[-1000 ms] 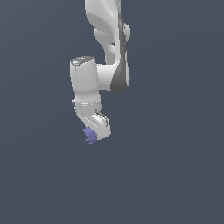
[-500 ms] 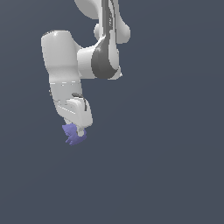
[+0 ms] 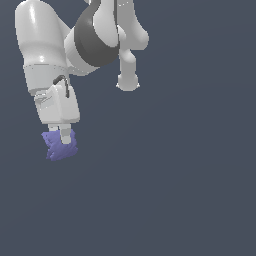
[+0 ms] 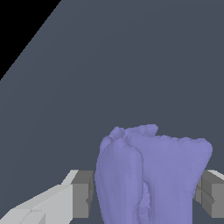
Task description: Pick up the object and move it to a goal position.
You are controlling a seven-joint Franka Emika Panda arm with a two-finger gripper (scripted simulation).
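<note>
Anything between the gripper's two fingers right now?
Yes: the purple-blue object fills the gap between the gripper's grey fingers, clearest in the wrist view.

A flat, plain slate-grey desk [image 3: 190, 190] fills the background; in the wrist view a black void [image 4: 17, 26] borders its edge.

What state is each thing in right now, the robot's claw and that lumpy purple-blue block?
White robot claw: shut on the block, one finger either side of it in the wrist view.
Small lumpy purple-blue block: gripped between the claw's fingers, sticking out past the fingertips in the exterior view.
</note>
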